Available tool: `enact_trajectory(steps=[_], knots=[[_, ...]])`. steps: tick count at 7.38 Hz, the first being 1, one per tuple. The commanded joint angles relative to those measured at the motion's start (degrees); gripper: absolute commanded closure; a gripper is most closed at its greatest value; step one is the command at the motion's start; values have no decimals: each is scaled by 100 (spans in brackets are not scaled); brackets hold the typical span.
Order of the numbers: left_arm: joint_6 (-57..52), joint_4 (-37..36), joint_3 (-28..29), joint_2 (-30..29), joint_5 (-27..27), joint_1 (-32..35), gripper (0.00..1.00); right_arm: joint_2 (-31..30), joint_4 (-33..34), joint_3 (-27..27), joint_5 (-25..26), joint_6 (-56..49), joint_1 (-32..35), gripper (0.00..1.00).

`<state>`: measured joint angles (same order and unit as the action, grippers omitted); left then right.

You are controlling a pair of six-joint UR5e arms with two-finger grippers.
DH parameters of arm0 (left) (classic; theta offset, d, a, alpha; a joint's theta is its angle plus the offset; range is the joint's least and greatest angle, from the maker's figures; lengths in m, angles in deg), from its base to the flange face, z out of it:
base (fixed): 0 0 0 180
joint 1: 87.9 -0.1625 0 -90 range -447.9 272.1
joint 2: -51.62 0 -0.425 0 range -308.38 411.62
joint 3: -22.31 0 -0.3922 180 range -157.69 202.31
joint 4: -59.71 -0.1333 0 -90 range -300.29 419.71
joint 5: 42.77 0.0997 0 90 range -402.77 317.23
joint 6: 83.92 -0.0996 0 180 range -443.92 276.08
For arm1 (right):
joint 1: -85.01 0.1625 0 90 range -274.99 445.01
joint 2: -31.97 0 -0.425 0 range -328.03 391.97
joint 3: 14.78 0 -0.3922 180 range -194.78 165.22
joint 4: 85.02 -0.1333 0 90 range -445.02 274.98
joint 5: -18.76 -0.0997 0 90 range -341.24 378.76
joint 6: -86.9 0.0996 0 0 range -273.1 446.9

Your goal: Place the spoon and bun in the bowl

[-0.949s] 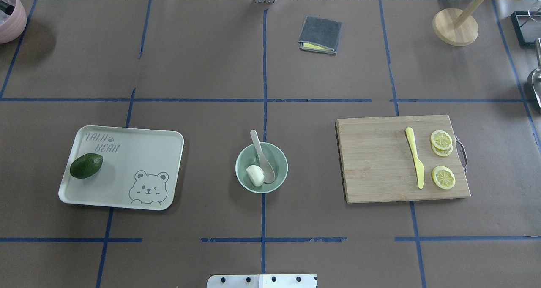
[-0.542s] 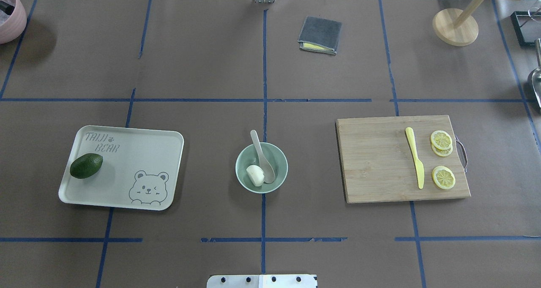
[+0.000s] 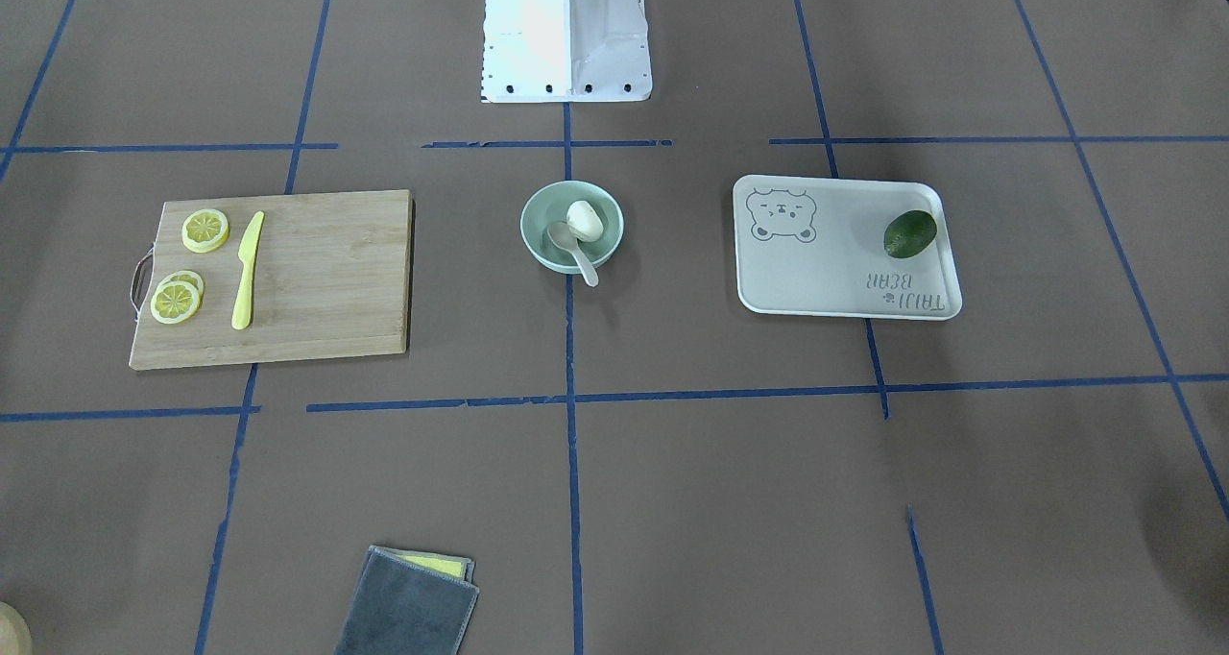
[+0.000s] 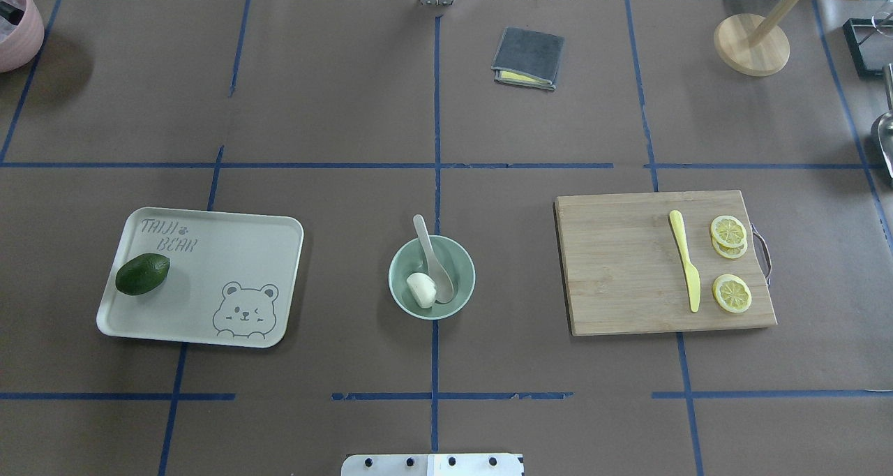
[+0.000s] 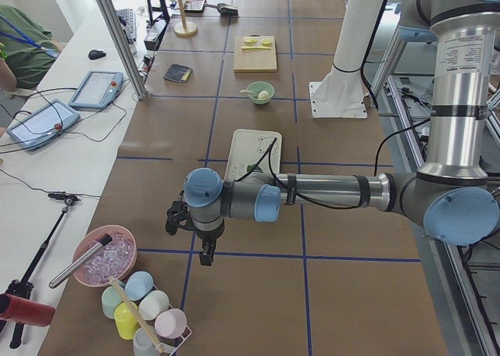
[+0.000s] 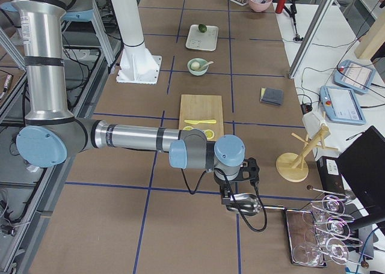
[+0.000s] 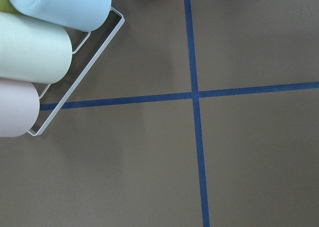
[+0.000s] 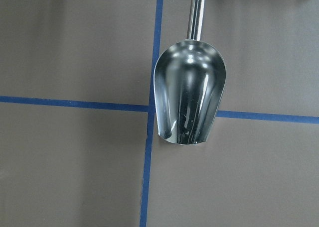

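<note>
The mint-green bowl (image 4: 466,266) stands at the table's middle. The white bun (image 4: 421,289) lies inside it at the near left. The pale spoon (image 4: 427,242) rests with its scoop in the bowl and its handle over the far rim. All three also show in the front-facing view: the bowl (image 3: 534,235), the bun (image 3: 585,220) and the spoon (image 3: 576,254). My left gripper (image 5: 206,256) hangs over the table's far left end, well away from the bowl. My right gripper (image 6: 239,196) hangs over the far right end above a metal scoop (image 8: 189,100). I cannot tell whether either is open or shut.
A cream bear tray (image 4: 230,253) with an avocado (image 4: 142,273) lies left of the bowl. A cutting board (image 4: 621,266) with a yellow knife (image 4: 685,259) and lemon slices (image 4: 731,293) lies to the right. A grey cloth (image 4: 528,57) lies at the back. Cups in a rack (image 7: 35,53) are under the left wrist.
</note>
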<state>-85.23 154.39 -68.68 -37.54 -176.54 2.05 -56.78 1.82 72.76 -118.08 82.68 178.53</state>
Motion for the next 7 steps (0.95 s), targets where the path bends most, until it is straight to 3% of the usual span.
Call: enact_trajectory(steps=[1,7], knots=[[0,-2,2,4,-1,-4,0,-3,0,0,-9,-9,0,0],[0,-2,2,4,-1,-4,0,-3,0,53,-9,-9,0,0]])
